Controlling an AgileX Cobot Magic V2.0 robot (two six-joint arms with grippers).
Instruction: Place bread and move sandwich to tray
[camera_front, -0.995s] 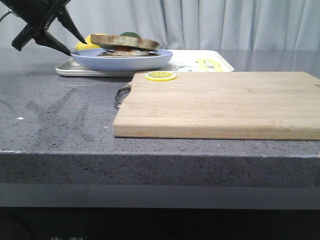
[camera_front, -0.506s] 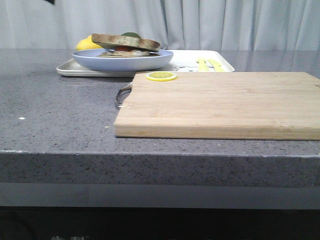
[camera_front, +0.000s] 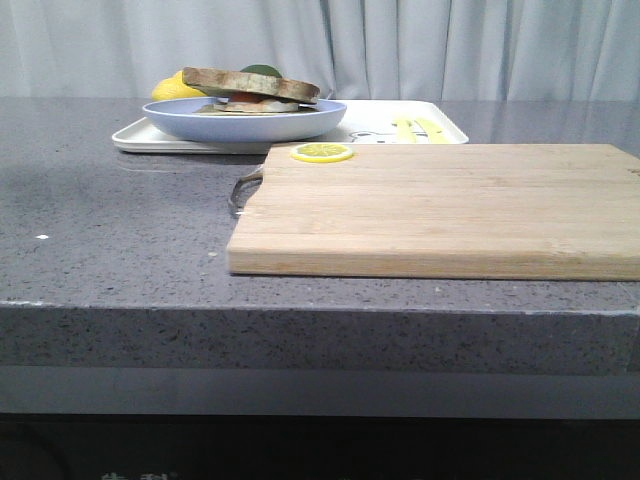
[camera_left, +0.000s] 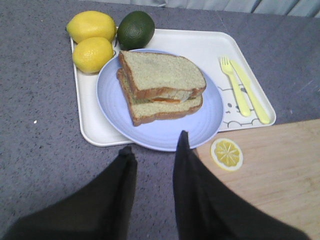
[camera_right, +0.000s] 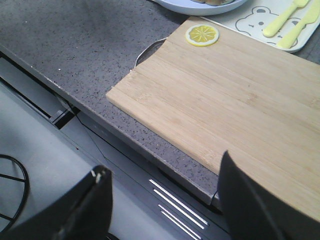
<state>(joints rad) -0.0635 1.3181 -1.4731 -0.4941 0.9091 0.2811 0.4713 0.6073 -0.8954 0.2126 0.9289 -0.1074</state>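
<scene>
Left wrist view: sandwich lies beyond left gripper's parted fingers.

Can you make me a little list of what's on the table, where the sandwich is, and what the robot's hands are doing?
sandwich: on the blue plate, top bread on
plate: on the white tray
also on tray: two lemons, a dark green fruit, yellow fork and knife
cutting board: bare except a lemon slice
left gripper: open, empty
right gripper: open, empty

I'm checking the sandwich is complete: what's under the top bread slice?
Under the top bread slice an orange and white filling peeks out, above a second slice on the blue plate. The rest of the filling is covered.
</scene>
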